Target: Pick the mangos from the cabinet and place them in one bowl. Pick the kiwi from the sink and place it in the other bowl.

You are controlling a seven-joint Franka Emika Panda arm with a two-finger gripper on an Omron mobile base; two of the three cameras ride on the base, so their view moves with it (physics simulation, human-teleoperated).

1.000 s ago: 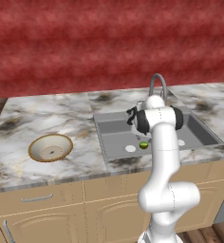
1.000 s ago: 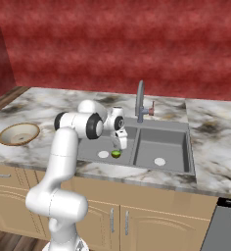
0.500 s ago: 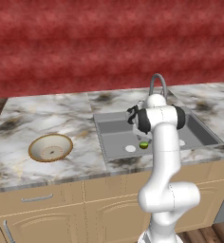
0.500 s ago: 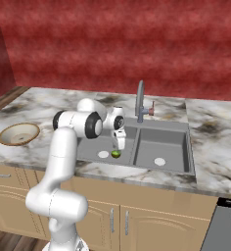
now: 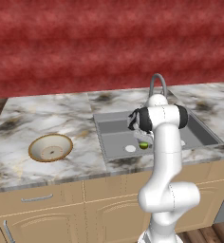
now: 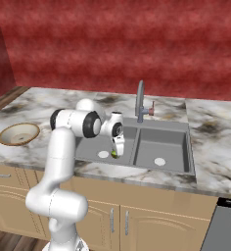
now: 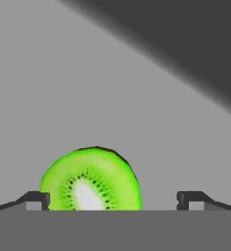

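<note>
The gripper (image 7: 112,198) is down in the left basin of the sink (image 5: 115,142), its jaws wide open and holding nothing. The kiwi (image 7: 90,179) lies on the basin floor between the two fingertips (image 7: 39,198), but not in the middle: it is touching or almost touching the left tip, and a clear gap remains to the right one.

This is the main risk, I think. If the jaws close now, one finger meets the fruit first and may push it sideways over the smooth grey floor. The kiwi is round and small, so it can roll out of the grip or be pinched only at its edge and slip when lifted. The drain (image 5: 130,148) is just beside it on the left, and the basin wall is near, so there is little room for a correction.

Farther left on the marble counter (image 5: 80,118) stands the bowl (image 5: 50,147) with the brown rim, well apart from the sink. At the far side of the sink is the faucet (image 6: 140,100), and behind everything a red wall (image 5: 109,42).
</note>
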